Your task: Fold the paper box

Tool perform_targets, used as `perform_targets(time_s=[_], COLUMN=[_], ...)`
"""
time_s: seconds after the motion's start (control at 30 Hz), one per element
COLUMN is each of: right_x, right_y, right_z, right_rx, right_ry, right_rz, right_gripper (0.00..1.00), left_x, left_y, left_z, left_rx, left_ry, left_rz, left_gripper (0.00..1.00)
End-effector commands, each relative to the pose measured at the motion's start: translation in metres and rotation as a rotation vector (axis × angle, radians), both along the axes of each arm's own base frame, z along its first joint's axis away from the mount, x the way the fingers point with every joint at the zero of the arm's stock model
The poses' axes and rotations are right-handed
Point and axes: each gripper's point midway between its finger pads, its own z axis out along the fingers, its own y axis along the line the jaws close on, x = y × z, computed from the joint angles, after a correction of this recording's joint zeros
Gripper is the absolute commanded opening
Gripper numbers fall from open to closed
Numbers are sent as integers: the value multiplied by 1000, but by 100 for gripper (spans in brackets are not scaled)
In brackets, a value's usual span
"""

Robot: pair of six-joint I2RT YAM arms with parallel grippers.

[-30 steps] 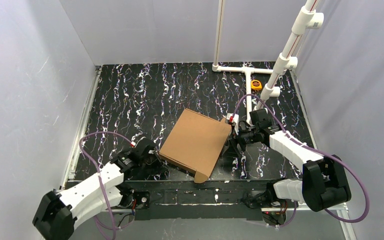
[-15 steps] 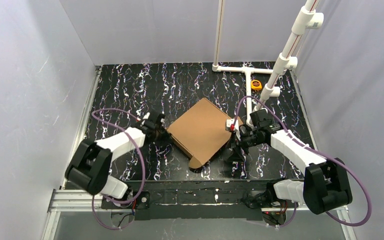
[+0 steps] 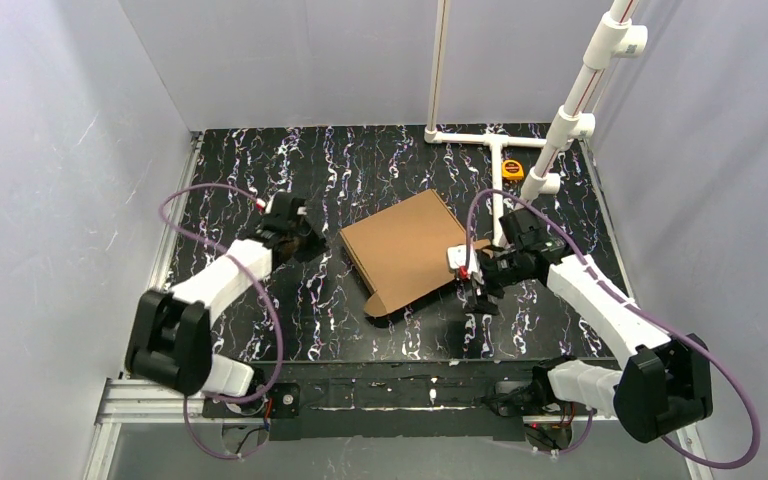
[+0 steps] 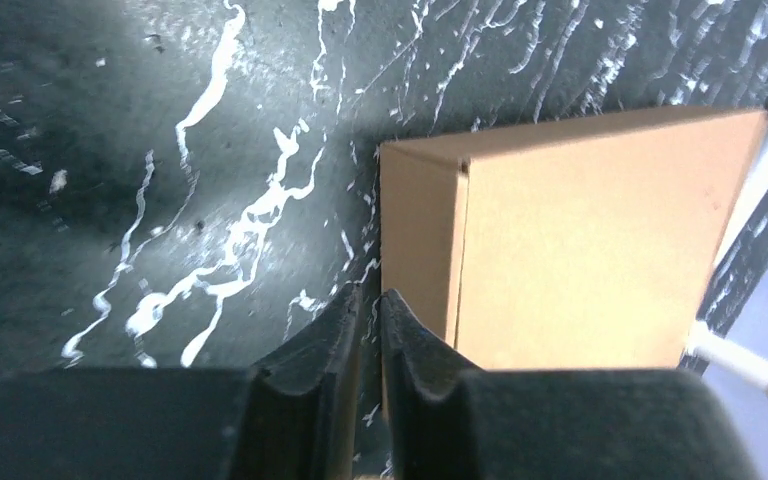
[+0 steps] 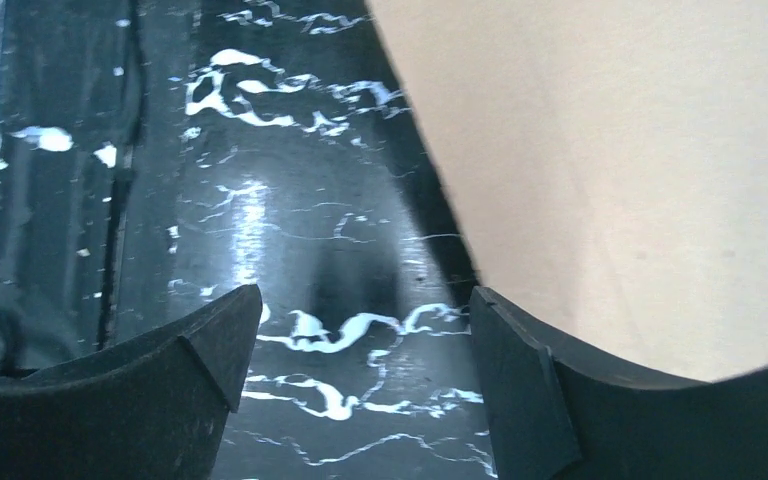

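The paper box lies flat and closed on the black marbled table, turned at an angle, with a rounded tab sticking out at its near corner. My left gripper is just left of the box's left corner. In the left wrist view its tips stand almost together with only table between them, and the box lies ahead to the right. My right gripper sits at the box's near right edge. It is open over bare table, the box beside its right finger.
A white PVC pipe frame stands at the back right with a yellow tape measure beside it. Grey walls enclose the table on three sides. A metal rail runs along the left edge.
The box has slid and turned toward the back right. My left arm swung from the near left up beside the box's left corner. The right gripper opened wider and rose a little.
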Motion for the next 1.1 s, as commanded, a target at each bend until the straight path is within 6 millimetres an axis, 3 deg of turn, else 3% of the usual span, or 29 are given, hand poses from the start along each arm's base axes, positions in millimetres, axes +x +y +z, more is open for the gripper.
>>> perform_targets(time_s=[0.0,0.1,0.17,0.23,0.3,0.43,0.53,0.7,0.8,1.07], right_x=[49,100,124,150,173,211,224,238,239,221], right_y=[13,22,29,32,30,12,0,-24,-28,-13], right_z=[39,62,76,79,73,59,52,30,8,-42], right_rx=[10,-24,-34,-62,-123,-248,-300,-376,-395,-434], right_ry=[-135,-260,-345,-388,-420,-449,-495,-468,-376,-202], right_rz=[-100,-341,-446,-588,-711,-943,-1016,-1082,-1079,-1002], right_gripper=[80,62,39,16,2,1,1,1,1,1], left_x=[-44,-76,-95,-106,-112,-116,-116,-103,-95,-70], left_y=[5,-15,-16,-12,-10,-12,-14,-21,-25,-36], left_z=[21,20,15,11,9,5,-3,-6,-5,-11], left_rx=[-47,-200,-249,-260,-265,-289,-290,-301,-301,-290], left_ry=[-92,-173,-179,-181,-173,-157,-103,-86,-78,-17], left_rz=[-150,-274,-294,-286,-278,-271,-263,-267,-273,-293], left_gripper=[18,27,28,28,29,34,40,41,41,41])
